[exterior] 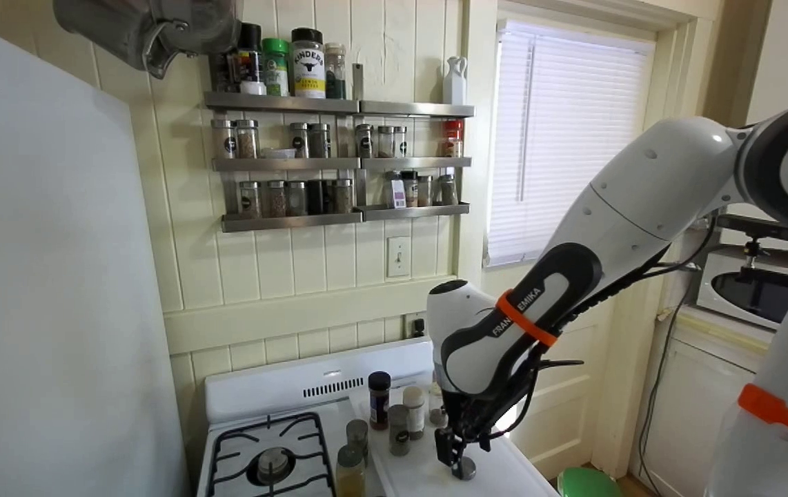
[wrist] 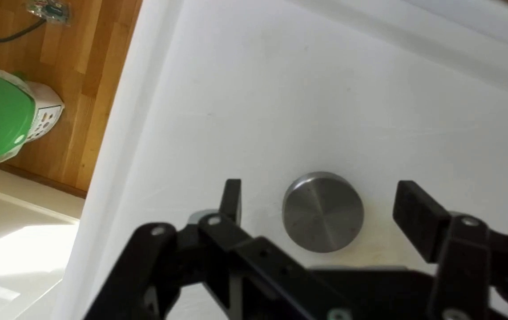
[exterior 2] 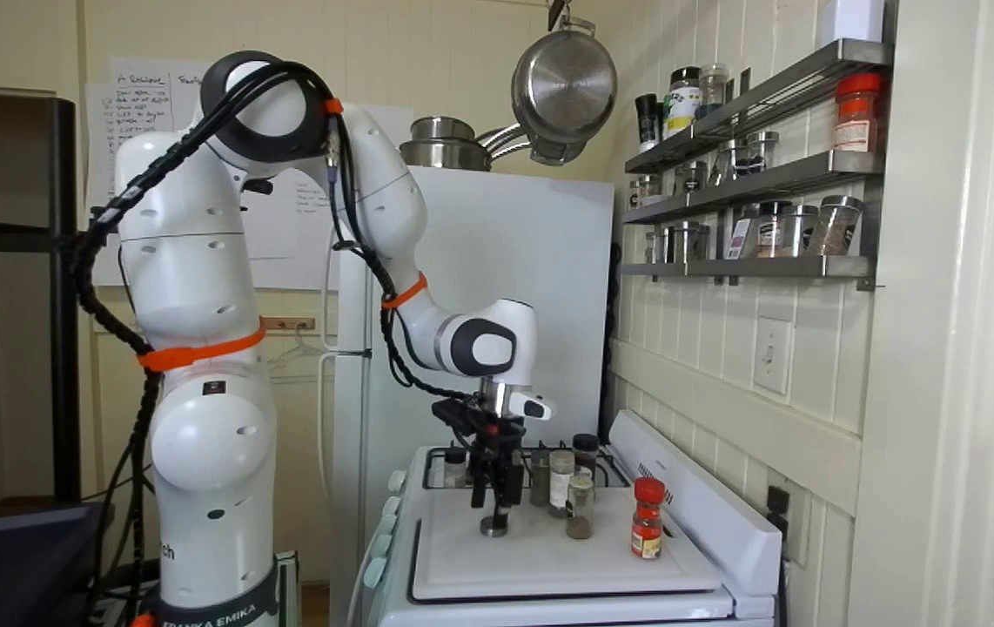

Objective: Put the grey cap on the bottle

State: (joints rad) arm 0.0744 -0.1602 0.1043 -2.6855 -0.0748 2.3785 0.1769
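The round grey metal cap (wrist: 323,213) lies flat on the white stove cover, top face up in the wrist view. It also shows in both exterior views (exterior: 466,469) (exterior 2: 493,526). My gripper (wrist: 319,200) is open and empty, pointing down over the cap. In the wrist view the cap sits between the two fingers with a gap on each side. The gripper is low above the cover in both exterior views (exterior: 461,457) (exterior 2: 493,503). A clear glass jar (exterior 2: 580,508) with a pale top stands near the cap. I cannot tell whether it is capless.
A red-capped bottle (exterior 2: 647,518) stands near the stove's back panel. A dark-capped bottle (exterior: 379,400), a white-topped jar (exterior: 413,413) and a grey jar (exterior: 399,429) stand grouped near the cap. More jars (exterior: 350,473) stand by the burner grate (exterior: 273,464). Spice shelves (exterior: 283,103) hang above.
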